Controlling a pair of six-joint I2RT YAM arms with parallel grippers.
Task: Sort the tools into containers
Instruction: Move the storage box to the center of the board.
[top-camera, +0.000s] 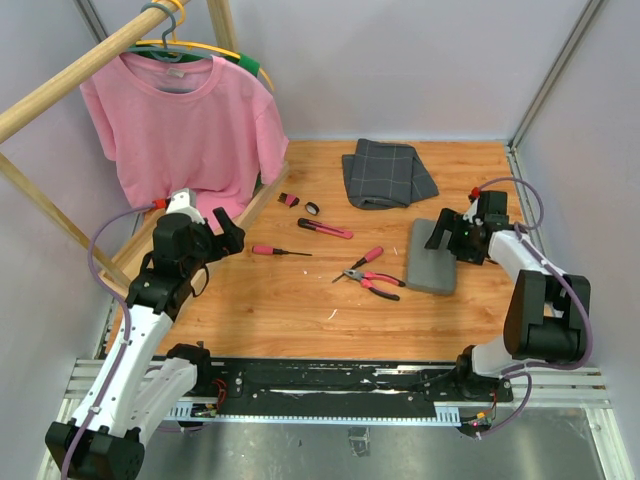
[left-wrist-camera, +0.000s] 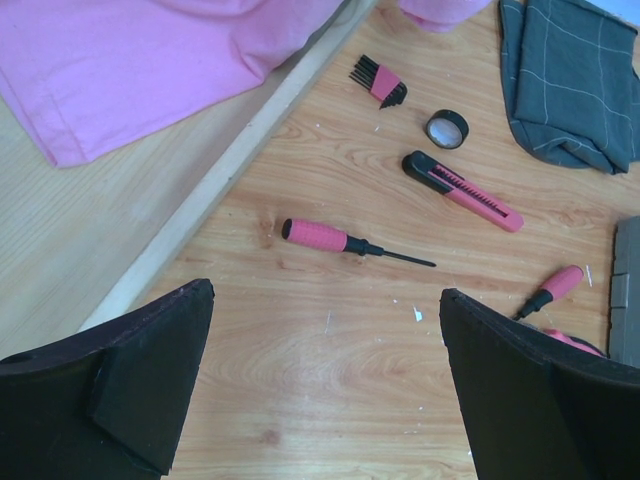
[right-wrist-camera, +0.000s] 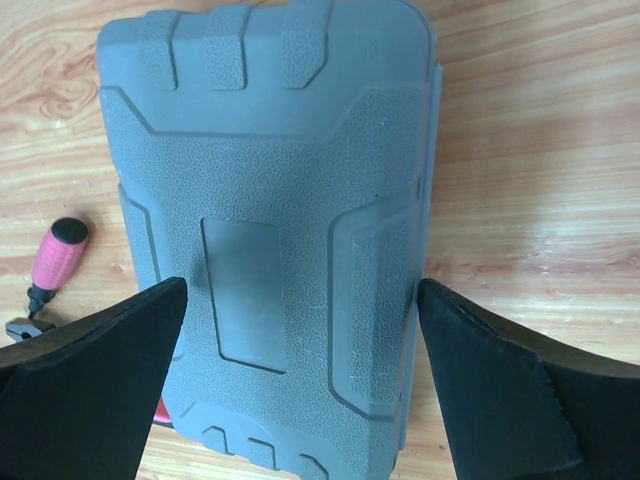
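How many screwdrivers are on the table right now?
2. One pink-handled screwdriver lies left of centre, near the pink utility knife; a second pink-handled screwdriver lies beside the pink-handled pliers, left of the closed grey plastic case, which could hide more.

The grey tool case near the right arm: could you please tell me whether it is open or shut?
Shut. The grey tool case lies flat, showing only its textured outer shell; no interior is visible.

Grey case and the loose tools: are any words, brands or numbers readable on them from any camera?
None readable.
Grey case: only moulded ribs and panels, no lettering on the face shown.
Utility knife: small dark marks along the body, too small to read.
Screwdriver, tape roll: no print visible.
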